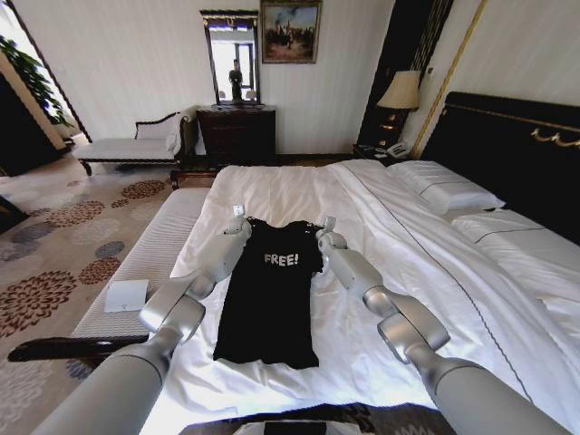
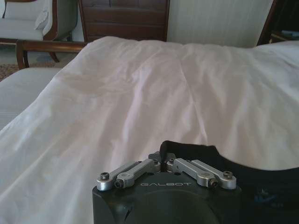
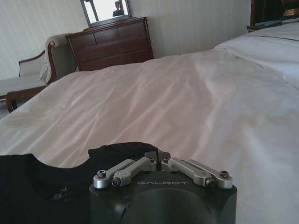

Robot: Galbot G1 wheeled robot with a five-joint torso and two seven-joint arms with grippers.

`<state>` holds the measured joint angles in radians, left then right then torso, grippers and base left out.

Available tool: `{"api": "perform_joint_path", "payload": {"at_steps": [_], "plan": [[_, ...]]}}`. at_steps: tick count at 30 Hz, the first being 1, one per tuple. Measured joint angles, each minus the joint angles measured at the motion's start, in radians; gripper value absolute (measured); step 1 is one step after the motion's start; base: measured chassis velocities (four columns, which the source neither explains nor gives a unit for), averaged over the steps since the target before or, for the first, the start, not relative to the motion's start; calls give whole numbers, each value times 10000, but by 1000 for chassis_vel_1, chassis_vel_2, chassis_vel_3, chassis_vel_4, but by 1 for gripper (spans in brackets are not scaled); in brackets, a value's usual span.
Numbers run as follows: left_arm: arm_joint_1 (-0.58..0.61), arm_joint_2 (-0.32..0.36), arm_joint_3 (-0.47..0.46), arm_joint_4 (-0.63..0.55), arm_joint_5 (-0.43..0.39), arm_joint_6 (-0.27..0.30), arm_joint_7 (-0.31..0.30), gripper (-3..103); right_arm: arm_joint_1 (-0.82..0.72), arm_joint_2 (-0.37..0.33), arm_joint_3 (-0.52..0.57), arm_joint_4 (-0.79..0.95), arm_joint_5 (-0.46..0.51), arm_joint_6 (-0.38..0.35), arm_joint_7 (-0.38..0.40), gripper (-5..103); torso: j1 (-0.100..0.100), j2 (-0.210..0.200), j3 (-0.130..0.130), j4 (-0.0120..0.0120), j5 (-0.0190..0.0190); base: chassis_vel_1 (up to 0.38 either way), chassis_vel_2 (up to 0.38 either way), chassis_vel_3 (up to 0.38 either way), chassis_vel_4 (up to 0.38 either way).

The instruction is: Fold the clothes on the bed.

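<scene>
1. T-shirt (image 1: pixel 269 299), black with white "FREE!" print, lying flat and face up on the white duvet of the bed (image 1: pixel 381 299), hem toward the robot and collar toward the far edge.
2. Left gripper (image 1: pixel 238 216) sitting at the shirt's left shoulder corner, right gripper (image 1: pixel 326 227) at the right shoulder corner, both arms reaching along the shirt's two sides.
3. Fingers (image 2: pixel 156 164) of the left gripper drawn together, linkage folded inward, with a fold of black cloth rising just at the tips; looking pinched on the shoulder edge.
4. Fingers (image 3: pixel 156 161) of the right gripper likewise drawn together, black fabric bunched against the tips; appearing clamped on the other shoulder.
5. Judging the step in hand: laying the shirt down flat and starting to let go of both shoulders, with no fold yet made, sleeves and body all spread out.
6. Judging the next move: opening both grippers and drawing away from the shoulders, leaving the shirt flat on the bed.
7. Risking a slip of thin fabric from either pinch, or catching bedding together with the shirt.
</scene>
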<state>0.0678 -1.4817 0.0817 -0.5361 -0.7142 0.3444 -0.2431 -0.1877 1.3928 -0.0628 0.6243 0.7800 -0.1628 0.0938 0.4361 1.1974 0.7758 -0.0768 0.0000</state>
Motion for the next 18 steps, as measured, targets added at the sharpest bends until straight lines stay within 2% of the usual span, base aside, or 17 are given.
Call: {"api": "perform_joint_path", "payload": {"at_steps": [3,6,8,11,13,17,18], "plan": [[197,78,51,-259,-59,216,-50,6,-141,-77,9,6,-69,-25,-43,5,0,1,-1,-3,0,0,0,0,0],[453,231,172,-695,-234,384,-64,22,-349,-199,47,183,-92,-65,-51,21,-1,1,-1,-4,1,0,0,0,0],[493,280,225,-786,-279,393,-69,22,-396,-245,51,251,-89,-78,-45,21,0,1,-1,-4,1,0,0,0,0],[560,382,335,-945,-364,427,-154,38,-540,-418,111,465,-14,-111,45,37,-1,1,-1,-2,0,0,0,0,0],[569,406,352,-990,-399,438,-190,38,-563,-457,124,541,42,-128,88,37,0,2,-1,-3,0,0,0,0,0],[797,698,518,-1612,-691,550,-450,60,-799,-719,112,1094,290,-230,316,61,0,2,-1,-7,0,0,0,0,0],[956,890,584,-1970,-850,605,-553,60,-907,-803,96,1288,330,-244,374,61,0,2,-1,-6,0,0,0,0,0]]}}
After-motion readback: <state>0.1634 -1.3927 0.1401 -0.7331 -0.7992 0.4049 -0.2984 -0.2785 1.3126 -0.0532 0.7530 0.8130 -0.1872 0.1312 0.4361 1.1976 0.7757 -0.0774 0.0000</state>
